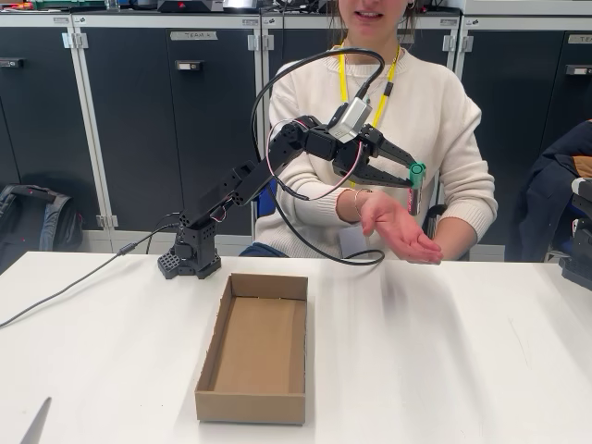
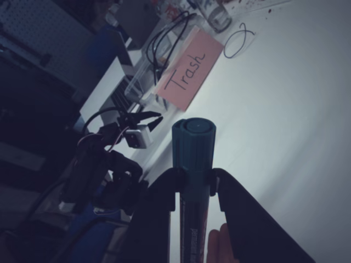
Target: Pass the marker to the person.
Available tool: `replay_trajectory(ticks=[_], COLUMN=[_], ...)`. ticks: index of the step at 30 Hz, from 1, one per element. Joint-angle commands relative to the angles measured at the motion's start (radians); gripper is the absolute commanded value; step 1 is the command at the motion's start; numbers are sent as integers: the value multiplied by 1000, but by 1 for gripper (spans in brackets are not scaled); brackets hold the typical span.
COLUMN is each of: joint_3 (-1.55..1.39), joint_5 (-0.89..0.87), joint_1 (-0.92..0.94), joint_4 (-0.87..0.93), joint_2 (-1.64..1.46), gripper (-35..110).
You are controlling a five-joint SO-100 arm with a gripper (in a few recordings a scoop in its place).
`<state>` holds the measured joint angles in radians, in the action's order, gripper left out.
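With the claw [image 1: 410, 173] clamped on the marker [image 1: 415, 188] by its teal cap (barrel hanging down), the marker sits raised above the desk [image 1: 444, 351] directly over the person's open hand [image 1: 398, 225]; release remains outstanding.

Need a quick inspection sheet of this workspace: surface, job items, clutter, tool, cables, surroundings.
Surface: white table, mostly bare.
Job's things: marker with teal cap up, hanging above the person's open palm; person seated behind the table.
Clutter: open cardboard box, nothing seen in it.
Tool: tool shut on the marker's cap, raised off the table.
Cables: black cable loops over the arm; another trails left from the base.
Surroundings: dark cabinets; pink "Trash" sign in the wrist view.
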<state>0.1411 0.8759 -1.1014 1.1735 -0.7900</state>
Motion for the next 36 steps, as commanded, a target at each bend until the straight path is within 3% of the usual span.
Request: replay_trajectory(ticks=[1, 16, 36], joint_3=[51, 49, 26], joint_5=[28, -63, -43], joint_1=[-38, -179, -189], joint_4=[-32, -120, 26], joint_2=[17, 193, 71], gripper=[-5, -5, -5])
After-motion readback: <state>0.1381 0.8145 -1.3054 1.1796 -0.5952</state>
